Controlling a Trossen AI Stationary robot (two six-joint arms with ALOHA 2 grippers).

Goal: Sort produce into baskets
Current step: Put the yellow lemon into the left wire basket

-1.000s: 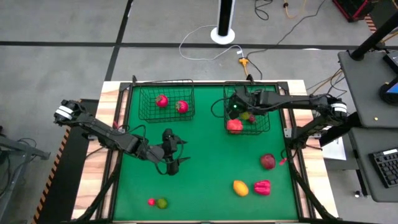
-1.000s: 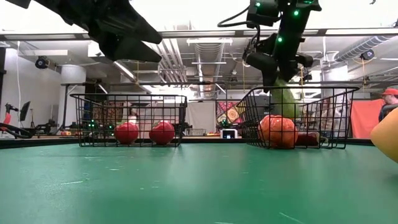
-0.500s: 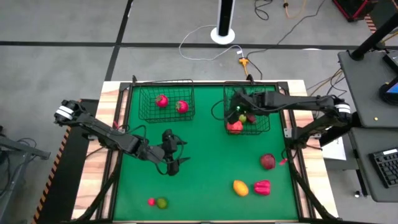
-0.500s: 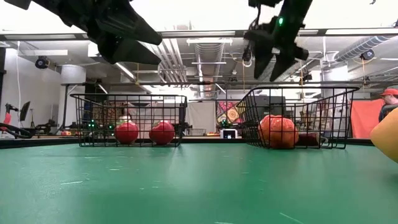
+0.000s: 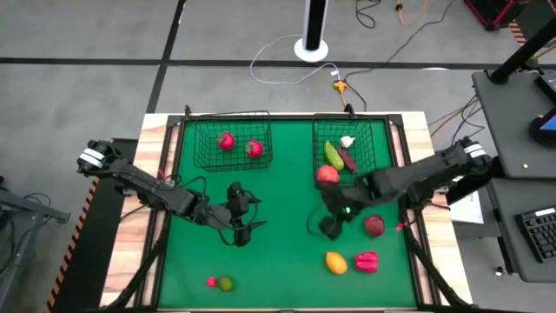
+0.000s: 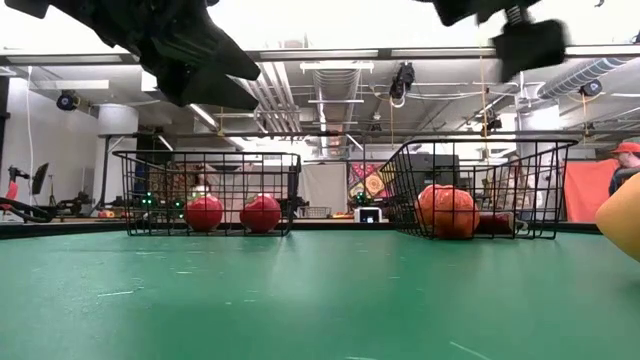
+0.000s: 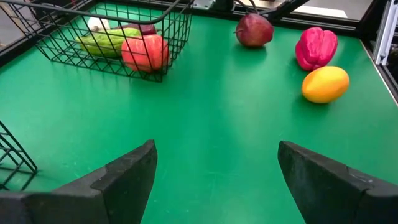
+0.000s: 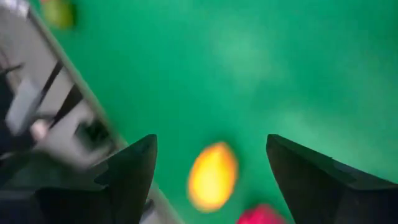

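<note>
My right gripper (image 5: 328,224) hovers open and empty over the table in front of the right basket (image 5: 375,152). That basket holds a yellow-green oblong piece (image 5: 334,156), white garlic (image 5: 347,141), a purple piece (image 5: 347,161) and an orange-red round one (image 5: 327,174). An orange-yellow piece (image 8: 212,176) lies ahead of the right gripper's fingers. My left gripper (image 5: 243,230) waits open and empty over the table's middle left. The left basket (image 5: 201,143) holds two red round ones (image 5: 226,140) (image 5: 254,149).
Loose on the green mat: a dark red round piece (image 5: 373,226), the orange-yellow piece (image 5: 336,262), a red pepper (image 5: 367,261), and at the near left a green lime (image 5: 226,283) beside a small red piece (image 5: 211,281). Bare mat lies between the arms.
My right gripper has opened over the right basket and let go of the yellow-green oblong piece, which now lies in that basket. It has then swung fast out of the basket toward the table's near edge, over the open mat.
</note>
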